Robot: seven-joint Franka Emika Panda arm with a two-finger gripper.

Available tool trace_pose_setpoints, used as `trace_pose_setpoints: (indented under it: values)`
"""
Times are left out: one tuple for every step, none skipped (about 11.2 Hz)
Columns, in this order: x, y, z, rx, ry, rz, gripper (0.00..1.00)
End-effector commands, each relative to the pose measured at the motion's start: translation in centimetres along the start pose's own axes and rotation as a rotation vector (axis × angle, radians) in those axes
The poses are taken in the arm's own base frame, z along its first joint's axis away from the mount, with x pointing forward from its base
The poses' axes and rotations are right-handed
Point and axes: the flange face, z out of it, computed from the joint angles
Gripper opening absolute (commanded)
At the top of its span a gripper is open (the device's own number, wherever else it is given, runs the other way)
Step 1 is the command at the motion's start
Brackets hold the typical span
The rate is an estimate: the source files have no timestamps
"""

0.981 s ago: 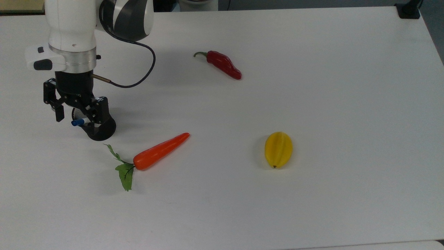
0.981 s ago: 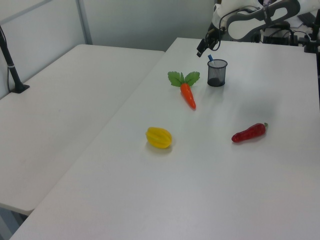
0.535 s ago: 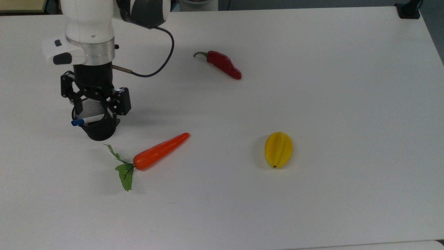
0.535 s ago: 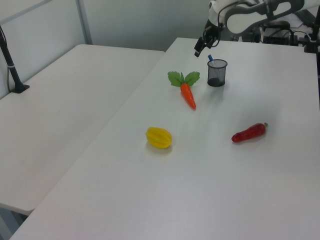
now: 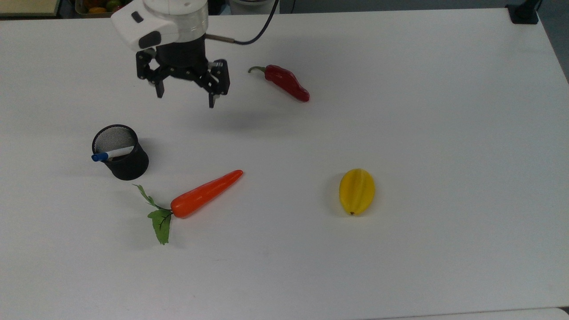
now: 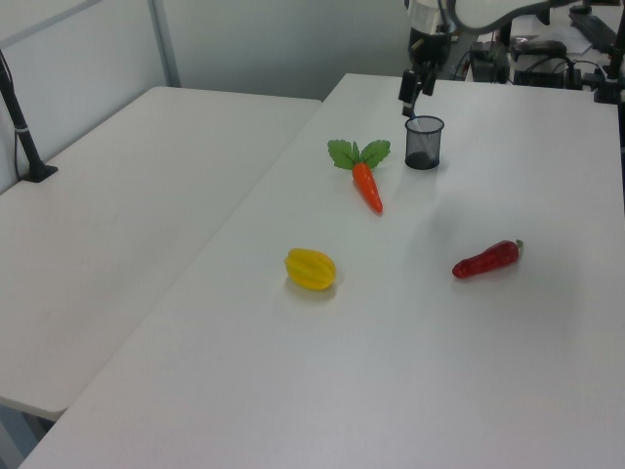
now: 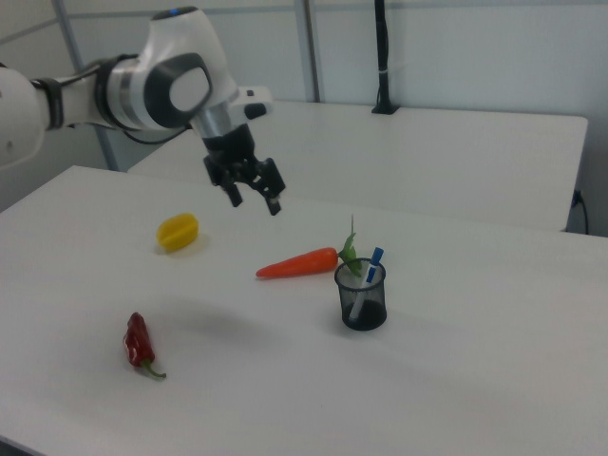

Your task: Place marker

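Black mesh pen cup [image 5: 120, 153] holds the marker [image 5: 111, 154], which leans on the rim at the top view's left, blue cap poking out; placement looks complete. Your gripper [image 5: 186, 91] hangs above the white table [image 5: 400, 111] with fingers spread and nothing between them, well apart from the cup. For the retreat, you should climb clear and steer away from the red chili pepper [image 5: 286, 82], carrot [image 5: 206, 194] and yellow starfruit [image 5: 357, 191], so nothing is nudged.
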Motion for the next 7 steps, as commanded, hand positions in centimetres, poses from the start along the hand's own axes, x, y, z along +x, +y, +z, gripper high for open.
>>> trace_pose_setpoints:
  values:
    - [-4.0,-1.4,-4.2,-0.009,-0.116,-0.074,1.00]
    - [-5.2,-1.8,-5.3,-0.010,-0.142,-0.083,1.00]
    - [-6.2,-2.1,-6.0,-0.011,-0.153,-0.092,1.00]
    - [-6.8,-1.9,-6.6,-0.010,-0.154,-0.089,1.00]
    - [-7.0,-1.4,-6.7,-0.013,-0.176,-0.082,1.00]
    - [-7.1,-1.4,-6.6,-0.014,-0.188,-0.082,1.00]
    - [-7.1,-1.5,-6.6,-0.011,-0.189,-0.080,1.00]
